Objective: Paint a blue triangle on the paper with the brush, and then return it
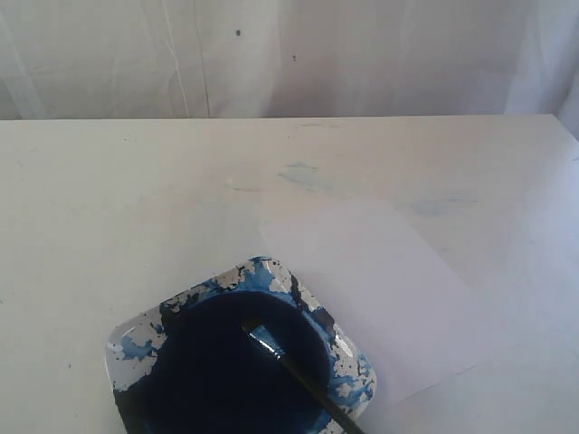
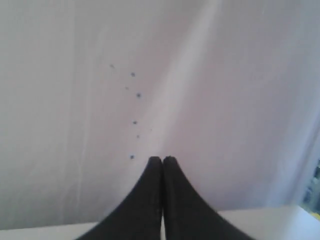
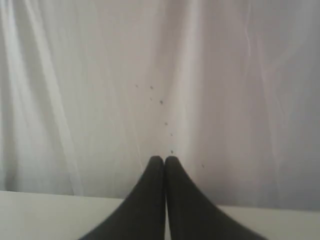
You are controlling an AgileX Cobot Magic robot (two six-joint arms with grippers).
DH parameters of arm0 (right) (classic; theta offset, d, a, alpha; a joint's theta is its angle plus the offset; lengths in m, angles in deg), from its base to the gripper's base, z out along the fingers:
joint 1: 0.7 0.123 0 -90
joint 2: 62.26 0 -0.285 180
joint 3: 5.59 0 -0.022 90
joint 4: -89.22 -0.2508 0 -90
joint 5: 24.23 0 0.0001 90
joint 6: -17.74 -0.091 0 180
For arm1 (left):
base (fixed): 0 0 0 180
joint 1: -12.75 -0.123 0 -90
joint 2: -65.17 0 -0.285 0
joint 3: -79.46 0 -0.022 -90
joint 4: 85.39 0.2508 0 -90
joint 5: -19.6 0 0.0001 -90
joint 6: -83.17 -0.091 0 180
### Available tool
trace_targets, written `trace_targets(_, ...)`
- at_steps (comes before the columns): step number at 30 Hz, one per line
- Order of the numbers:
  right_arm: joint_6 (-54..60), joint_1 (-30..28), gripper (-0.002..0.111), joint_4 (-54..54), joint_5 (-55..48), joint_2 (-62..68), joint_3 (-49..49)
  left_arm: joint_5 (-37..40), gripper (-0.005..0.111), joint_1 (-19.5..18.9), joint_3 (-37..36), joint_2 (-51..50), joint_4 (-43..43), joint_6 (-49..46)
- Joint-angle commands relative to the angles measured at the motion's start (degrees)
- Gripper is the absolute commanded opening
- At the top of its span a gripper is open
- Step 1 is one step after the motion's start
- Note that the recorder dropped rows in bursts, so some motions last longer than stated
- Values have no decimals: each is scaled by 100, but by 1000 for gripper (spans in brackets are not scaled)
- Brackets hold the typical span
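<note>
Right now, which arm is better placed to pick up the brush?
Probably right: the brush points its handle that way, toward the paper. The left gripper and right gripper are both shut.

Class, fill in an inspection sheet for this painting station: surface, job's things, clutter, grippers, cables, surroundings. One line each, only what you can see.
Surface: white table, with faint bluish smudges towards the back.
Job's things: paper lies flat and blank, nothing painted yet; brush rests with its bristles in the paint and its handle across the dish rim; square dish, pooled with dark blue paint, rim splotched, lying beside the paper.
Clutter: nothing seen.
Grippers: left gripper and right gripper both shut, holding nothing and facing the curtain; neither shows in the exterior view.
Cables: nothing seen.
Surroundings: white draped curtain behind the table, flecked with small dark specks.
</note>
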Motion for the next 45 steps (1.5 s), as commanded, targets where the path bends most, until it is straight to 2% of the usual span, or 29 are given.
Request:
trace_targets(1,-539,2,0,490,-791,1364,619,-495,0,45,1661,-1463,3068,2829)
trace_targets(4,-525,2,0,1216,-1003,2231,873,-1357,0,45,2453,-2197,4861,4248)
trace_targets(6,-616,2,0,1776,-875,2681,933,-2158,0,45,2675,-2623,4861,4408)
trace_targets(9,-838,2,0,1792,-223,3253,944,-2442,0,73,2688,-3068,4861,4377)
trace_targets(13,-850,2,0,1759,1126,3932,1066,-2168,0,87,2636,-3589,4861,4377)
trace_targets(17,-850,2,0,1591,1581,4384,1072,-1724,0,179,2625,-4225,4861,4377)
trace_targets(22,-530,2,0,1538,1638,4860,1129,-1664,0,773,2753,-5260,4787,3909)
trace_targets(24,-530,2,0,1538,1736,4977,1178,-1488,0,1222,3031,-5588,4752,3440)
trace_targets(28,-155,2,0,1538,2011,5118,1178,-178,0,2117,3493,-6139,4861,2983)
trace_targets(30,-23,2,0,1538,2015,5130,1178,-122,0,2300,3630,-6330,4861,2573)
trace_targets(39,-27,2,0,1560,2102,5130,1178,-37,0,2389,4010,-6747,4861,2878)
trace_targets(45,-27,2,0,1560,2102,5130,1178,-507,0,2401,4181,-6983,4861,3339)
